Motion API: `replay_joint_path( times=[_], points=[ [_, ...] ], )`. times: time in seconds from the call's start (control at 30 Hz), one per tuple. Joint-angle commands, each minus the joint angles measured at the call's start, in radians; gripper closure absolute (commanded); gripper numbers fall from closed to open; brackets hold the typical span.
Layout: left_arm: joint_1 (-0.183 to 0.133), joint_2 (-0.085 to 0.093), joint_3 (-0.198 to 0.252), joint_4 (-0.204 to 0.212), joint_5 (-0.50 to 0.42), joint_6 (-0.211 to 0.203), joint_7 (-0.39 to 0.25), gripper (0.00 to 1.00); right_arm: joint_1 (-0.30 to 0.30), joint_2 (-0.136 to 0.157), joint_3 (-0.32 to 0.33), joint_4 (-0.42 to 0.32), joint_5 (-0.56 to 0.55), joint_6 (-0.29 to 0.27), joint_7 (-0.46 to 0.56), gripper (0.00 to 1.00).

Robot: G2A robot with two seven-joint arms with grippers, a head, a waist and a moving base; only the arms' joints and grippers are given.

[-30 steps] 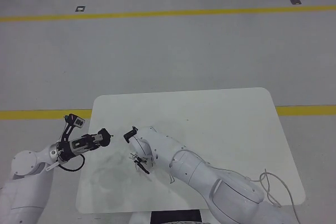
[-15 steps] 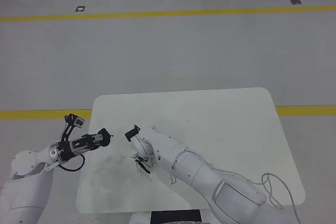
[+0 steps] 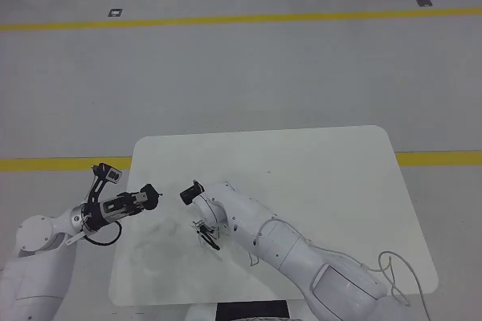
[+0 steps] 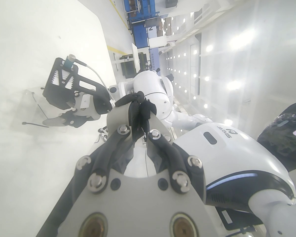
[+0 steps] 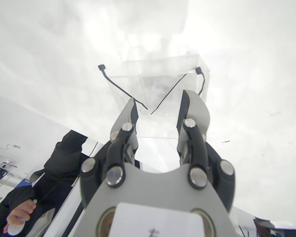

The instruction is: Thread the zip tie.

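Altogether two zip ties (image 5: pixel 120 88) (image 5: pixel 201 82), one clear box (image 5: pixel 162 67)

A clear, glossy plastic box (image 5: pixel 162 60) sits on the matt white tabletop (image 5: pixel 249 50); the thin black plastic zip ties (image 5: pixel 118 86) look smooth.

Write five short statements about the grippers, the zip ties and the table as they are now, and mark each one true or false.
1. The right gripper is open. True.
2. The left gripper is spread wide. False: it is shut, fingertips together.
3. A black zip tie and a second zip tie rest against a clear box. True.
4. The table is black. False: it is white.
5. Both grippers hang over the clear box. False: the right one is above it, while the left is off by the table's left edge, apart from it.
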Motion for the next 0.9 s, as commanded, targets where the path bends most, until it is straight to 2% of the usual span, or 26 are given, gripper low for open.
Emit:
replay_joint_path(
  times=[0.0,0.53,0.87],
  points=[
    [0.0,0.0,0.0,0.0,0.0,0.0,0.0,1.0,-0.002,0.001,0.001,-0.002,0.0,-0.01,0.001,0.64],
    [0.0,0.0,0.0,0.0,0.0,0.0,0.0,1.0,0.023,-0.028,-0.021,0.075,0.024,-0.047,-0.026,0.68],
    [0.0,0.0,0.0,0.0,0.0,0.0,0.0,1.0,0.045,-0.052,-0.038,0.13,0.026,-0.031,-0.049,0.82]
  ],
)
